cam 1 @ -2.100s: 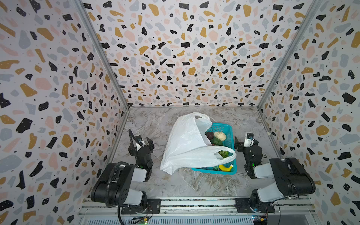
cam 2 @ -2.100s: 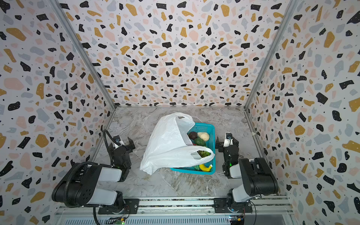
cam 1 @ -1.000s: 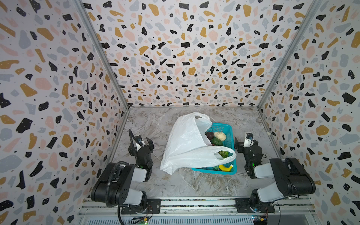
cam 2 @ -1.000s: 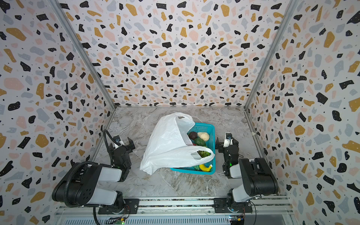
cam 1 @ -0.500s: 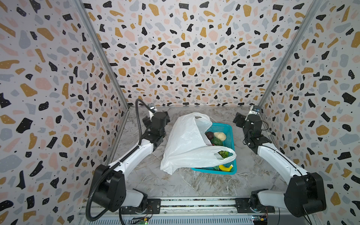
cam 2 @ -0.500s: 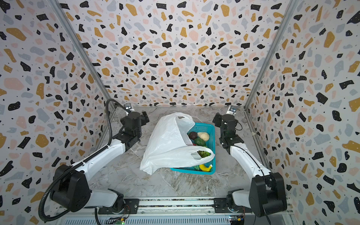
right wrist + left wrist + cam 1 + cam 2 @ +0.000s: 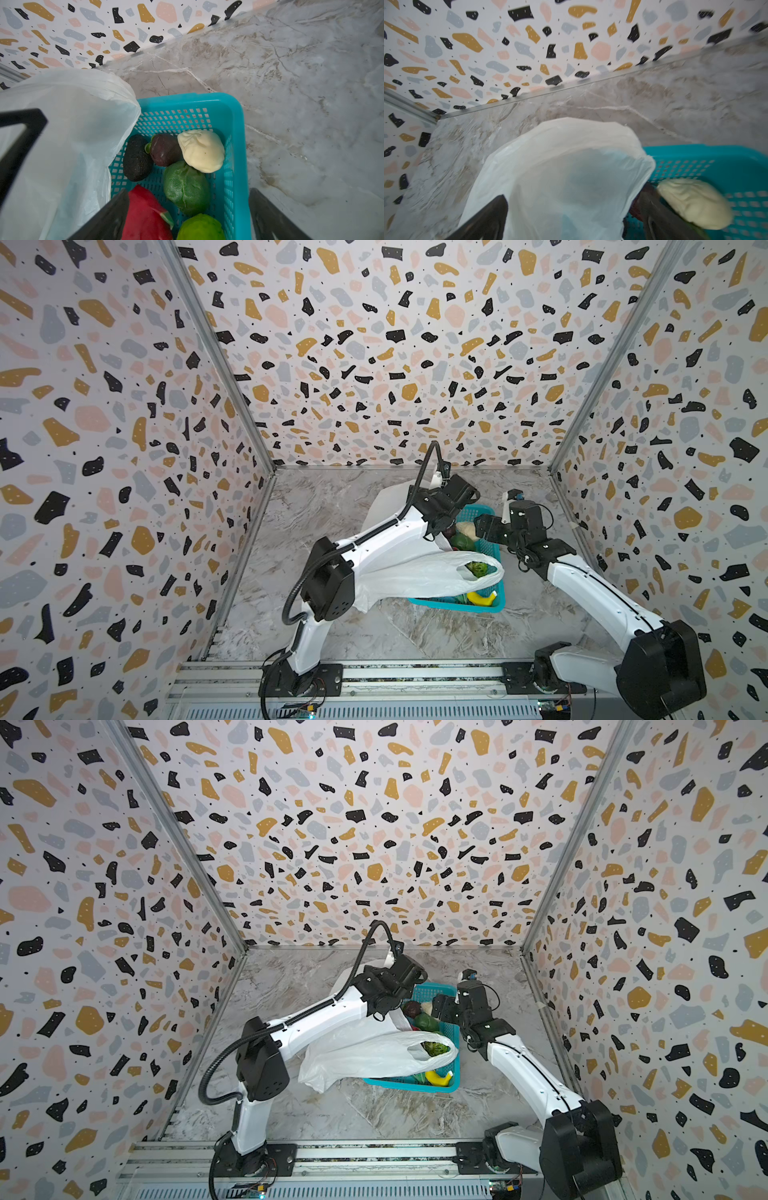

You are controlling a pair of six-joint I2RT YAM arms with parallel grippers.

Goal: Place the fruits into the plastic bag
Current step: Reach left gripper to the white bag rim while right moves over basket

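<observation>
The white plastic bag (image 7: 415, 572) lies crumpled on the table, draped over the left side of a teal basket (image 7: 457, 606). The fruits are in the basket: a cream lump (image 7: 200, 150), a maroon ball (image 7: 165, 149), a dark avocado (image 7: 136, 158), a green one (image 7: 186, 187), a lime one (image 7: 200, 227), a red one (image 7: 145, 214) and a banana (image 7: 480, 598). My left gripper (image 7: 574, 199) is open astride the bag's raised fold (image 7: 571, 166). My right gripper (image 7: 188, 193) hangs open above the basket's far end, one finger over the red fruit, the other outside the basket wall (image 7: 236, 145).
The patterned walls close in the marble table (image 7: 332, 510) on three sides. The basket stands right of centre, well clear of the right wall. The left arm's elbow (image 7: 328, 589) rests beside the bag's near end. A metal rail (image 7: 374, 672) runs along the front edge.
Both arms unfolded from the front corners and have now come in from the far sides, the left over the bag's fold, the right over the basket. Bag and fruits have not moved.
</observation>
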